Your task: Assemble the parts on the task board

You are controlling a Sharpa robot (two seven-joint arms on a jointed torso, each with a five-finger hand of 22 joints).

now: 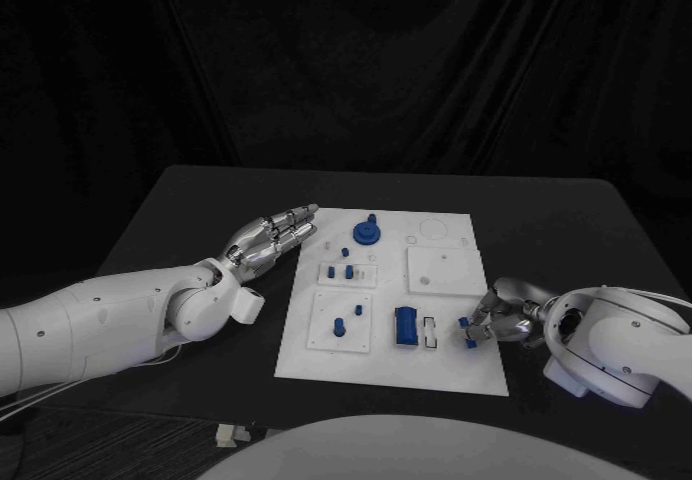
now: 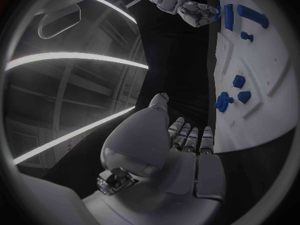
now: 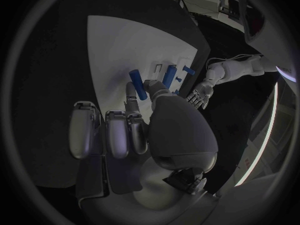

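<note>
Your right hand (image 1: 498, 318) sits at the right edge of the flat white rectangular task board (image 1: 454, 370), at about four o'clock from the board's middle. Its fingers are pinched on a small blue cylindrical peg (image 1: 470, 333); the right wrist view shows that peg (image 3: 138, 84) slanting out past the fingertips (image 3: 131, 92) over the white surface. Just beside it, toward nine o'clock, a long blue rectangular block (image 1: 408, 326) lies in its recess, with a narrower white slot (image 1: 433, 330) between the two.

Your left hand (image 1: 268, 240) hovers at the board's left edge, at about ten o'clock, fingers stretched out straight and lying close together, holding nothing; in its own wrist view the palm (image 2: 178, 155) is clear of the board. At twelve o'clock a round blue knob on a disc (image 1: 366, 233) stands seated, and smaller blue studs (image 1: 339, 271) and a short blue pin (image 1: 339, 325) occupy the left-hand panels.

The step in hand looks like carrying the peg to its seat. Which opening it belongs in I cannot tell from here. The next move calls for you to bring the peg over the chosen opening and lower it straight, since a tilted peg is likely to jam at the rim. Your left hand is well placed to steady the board if it shifts.
</note>
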